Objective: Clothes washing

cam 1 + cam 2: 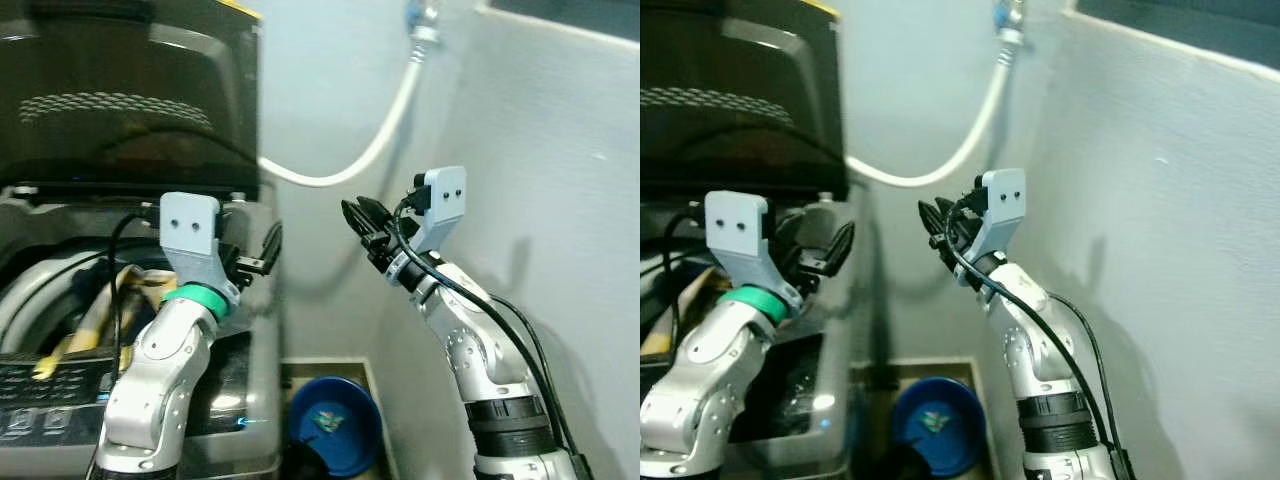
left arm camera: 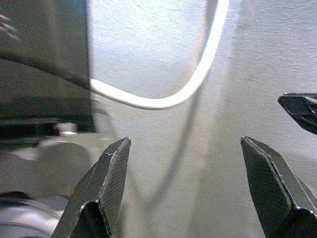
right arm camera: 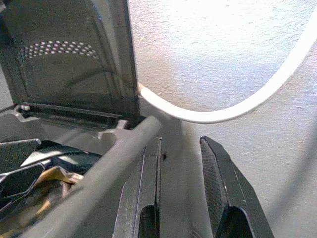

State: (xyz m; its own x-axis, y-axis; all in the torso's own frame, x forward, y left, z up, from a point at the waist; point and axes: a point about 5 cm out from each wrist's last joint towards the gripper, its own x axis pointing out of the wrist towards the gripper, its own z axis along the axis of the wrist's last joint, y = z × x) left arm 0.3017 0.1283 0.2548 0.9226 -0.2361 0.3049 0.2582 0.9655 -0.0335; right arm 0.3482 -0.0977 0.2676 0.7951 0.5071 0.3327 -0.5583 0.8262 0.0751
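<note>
The washing machine stands with its lid raised, and the clothes lie in its drum, below and to the left of both grippers. The left gripper, fingers spread wide and holding nothing, hangs over the machine's right edge, so it is the nearer one. The right gripper, fingers slightly parted and empty, is raised beside the wall, past that edge, under the white hose.

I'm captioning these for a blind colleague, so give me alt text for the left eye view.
A top-loading grey washing machine stands with its dark lid raised and clothes in the drum. The open left end effector is at its rim, the right end effector beside it near a white hose.
</note>
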